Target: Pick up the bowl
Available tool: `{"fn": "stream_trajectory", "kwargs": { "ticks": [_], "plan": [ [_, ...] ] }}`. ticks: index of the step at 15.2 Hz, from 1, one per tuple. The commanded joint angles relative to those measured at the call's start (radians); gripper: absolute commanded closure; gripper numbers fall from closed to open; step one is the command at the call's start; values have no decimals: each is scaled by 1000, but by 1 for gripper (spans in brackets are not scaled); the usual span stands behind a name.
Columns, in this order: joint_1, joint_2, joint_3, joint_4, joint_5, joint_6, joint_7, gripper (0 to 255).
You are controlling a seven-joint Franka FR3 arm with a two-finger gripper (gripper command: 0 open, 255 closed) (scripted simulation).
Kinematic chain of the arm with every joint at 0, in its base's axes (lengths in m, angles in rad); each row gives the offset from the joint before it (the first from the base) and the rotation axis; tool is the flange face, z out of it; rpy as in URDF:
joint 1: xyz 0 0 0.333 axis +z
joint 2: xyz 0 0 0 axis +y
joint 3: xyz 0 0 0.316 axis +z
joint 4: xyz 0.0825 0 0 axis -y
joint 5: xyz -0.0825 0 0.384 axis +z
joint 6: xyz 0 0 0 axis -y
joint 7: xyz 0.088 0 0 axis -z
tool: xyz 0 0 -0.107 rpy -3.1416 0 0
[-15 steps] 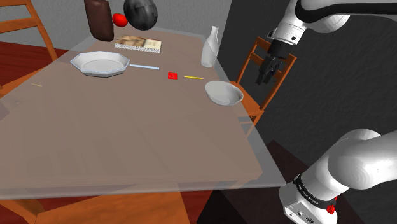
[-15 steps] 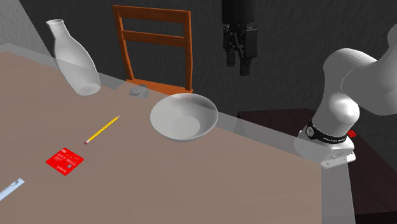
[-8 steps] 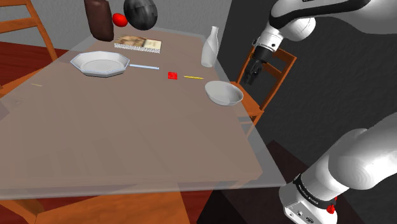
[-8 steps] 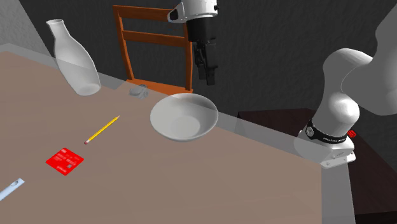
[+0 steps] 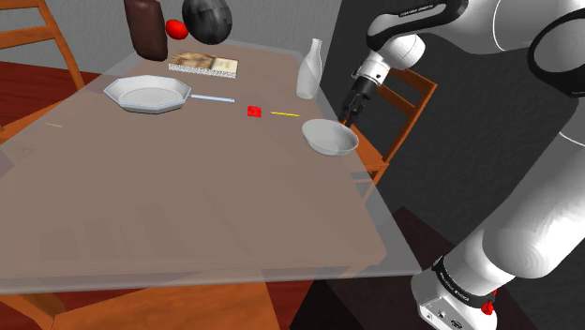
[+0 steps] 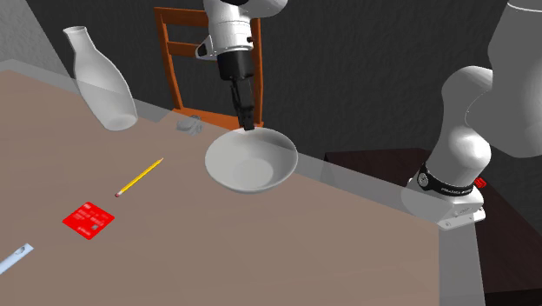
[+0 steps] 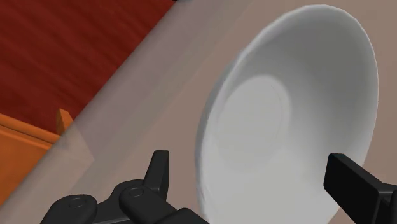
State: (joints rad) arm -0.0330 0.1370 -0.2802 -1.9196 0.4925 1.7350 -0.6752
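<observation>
A white bowl (image 5: 330, 138) (image 6: 252, 161) stands upright near the edge of the brown table (image 5: 187, 187), beside the chair. My black gripper (image 5: 349, 114) (image 6: 247, 124) hangs just above the bowl's rim on the chair side, pointing down. In the wrist view the gripper (image 7: 251, 168) is open. One finger (image 7: 159, 167) is outside the bowl (image 7: 292, 108) and the other finger (image 7: 347, 175) is over its inside. Neither finger touches the bowl and nothing is held.
A white bottle (image 5: 309, 70) (image 6: 100, 78) stands further along the same edge. A wooden chair (image 5: 394, 103) (image 6: 208, 52) is right behind the gripper. A pencil (image 6: 139, 176), a red card (image 6: 91, 217), an eight-sided dish (image 5: 147, 93) and a book (image 5: 203, 64) lie on the table.
The gripper has come down and across from in front of the chair back to just over the bowl's rim. It stays open; the bowl has not moved.
</observation>
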Motion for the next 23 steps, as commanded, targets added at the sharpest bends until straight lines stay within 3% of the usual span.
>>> {"fn": "stream_trajectory", "kwargs": {
  "ticks": [1, 8, 9, 18, 23],
  "plan": [
    [-5, 30, 0, 9, 15, 9, -21, 0],
    [-5, 61, 3, -26, 31, 66, -53, 0],
    [-5, 62, 3, -24, 31, 64, -54, 255],
    [-5, 61, 3, -26, 31, 66, -53, 255],
    [-5, 33, 0, 5, 17, 15, -24, 255]
  ]
}}
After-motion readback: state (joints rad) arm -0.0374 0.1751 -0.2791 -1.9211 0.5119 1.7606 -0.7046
